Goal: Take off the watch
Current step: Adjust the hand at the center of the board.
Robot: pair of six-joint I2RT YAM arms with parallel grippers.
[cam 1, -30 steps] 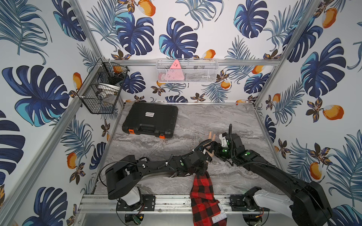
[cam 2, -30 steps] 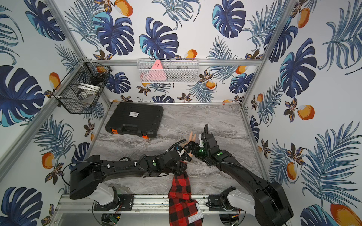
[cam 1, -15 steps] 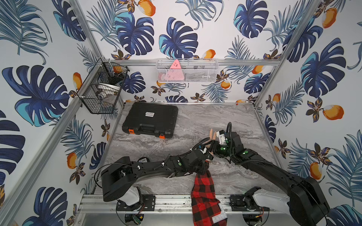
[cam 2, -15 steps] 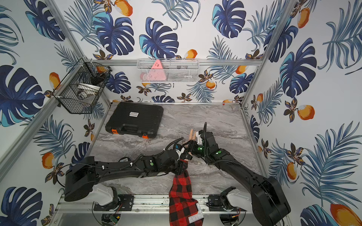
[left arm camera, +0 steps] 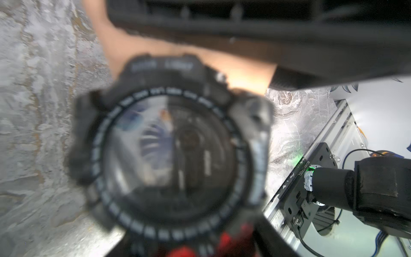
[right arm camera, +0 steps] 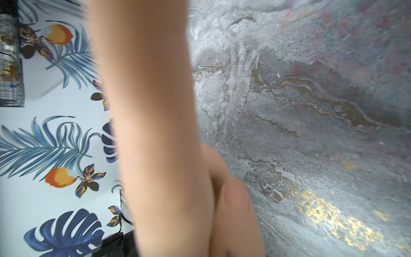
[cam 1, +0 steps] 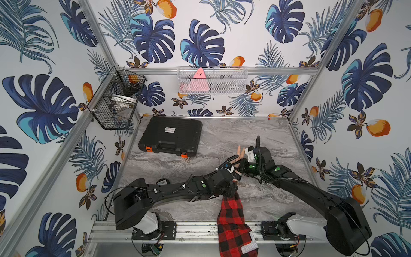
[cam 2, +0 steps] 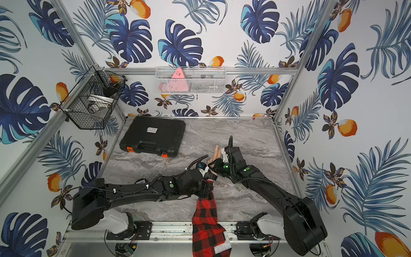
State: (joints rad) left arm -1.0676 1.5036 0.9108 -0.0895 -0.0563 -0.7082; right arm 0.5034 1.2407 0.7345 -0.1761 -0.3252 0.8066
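Note:
A hand (cam 1: pixel 239 151) in a red plaid sleeve (cam 1: pixel 231 213) reaches in from the table's front edge, fingers pointing to the back. The black watch (left arm camera: pixel 169 151) sits on its wrist. It fills the left wrist view, blurred and very close, and shows as a dark band (cam 2: pixel 212 177) in a top view. My left gripper (cam 1: pixel 233 175) is at the wrist, right over the watch, its jaws hidden. My right gripper (cam 1: pixel 242 165) is against the palm from the right. The right wrist view shows the hand (right arm camera: pixel 155 133) up close, no jaws.
A black tool case with orange latches (cam 1: pixel 171 135) lies at the back left of the marble table (cam 1: pixel 255 133). A black wire basket (cam 1: pixel 115 100) hangs on the left wall and a white mesh basket (cam 1: pixel 212 81) on the back wall. The metal rail (cam 1: pixel 195 229) runs along the front.
My right gripper has moved left and closed in on the hand. My left gripper stays at the wrist, and the hand has shifted slightly toward the back.

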